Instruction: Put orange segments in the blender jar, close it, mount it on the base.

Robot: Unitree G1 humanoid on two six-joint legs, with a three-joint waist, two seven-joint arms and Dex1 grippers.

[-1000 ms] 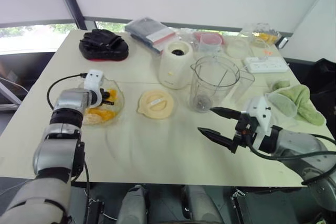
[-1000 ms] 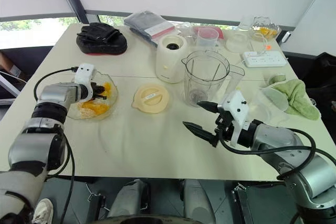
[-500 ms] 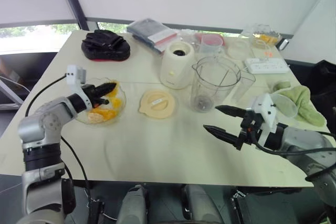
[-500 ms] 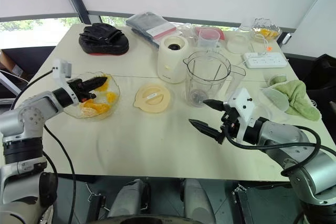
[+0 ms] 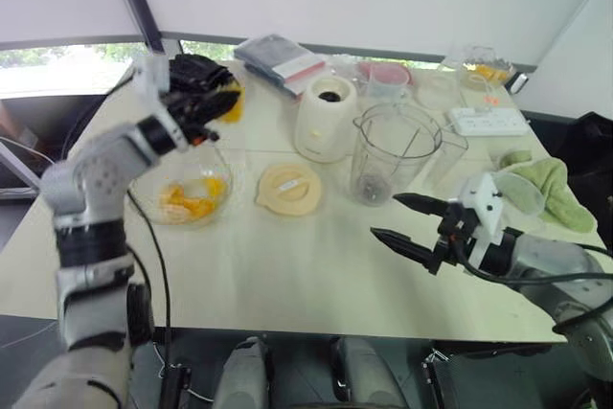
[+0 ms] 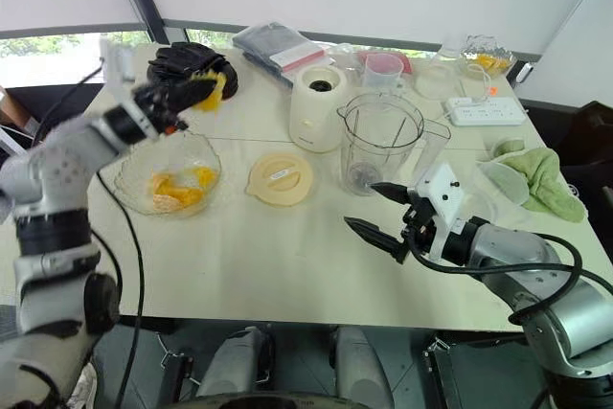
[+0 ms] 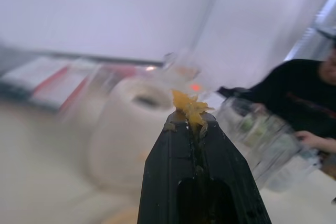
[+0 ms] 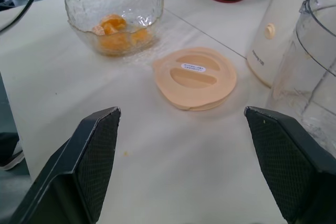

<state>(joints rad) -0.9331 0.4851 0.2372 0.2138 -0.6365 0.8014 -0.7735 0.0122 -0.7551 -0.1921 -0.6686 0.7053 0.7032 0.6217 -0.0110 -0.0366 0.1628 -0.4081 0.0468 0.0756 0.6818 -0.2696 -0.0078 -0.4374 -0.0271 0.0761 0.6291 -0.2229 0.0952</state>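
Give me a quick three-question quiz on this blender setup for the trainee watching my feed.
1. True or false: the lid is already on the blender jar.
2. What does the left gripper hold?
A. an orange segment
B. the green cloth
C. nothing
3. Fill in: the rest of the orange segments lie in the glass ____.

Key
1. False: the lid lies flat on the table, between the bowl and the jar, and the jar stands open beside the base.
2. A: it is shut on a segment, raised above the bowl. The right gripper is open, holding nothing.
3. bowl
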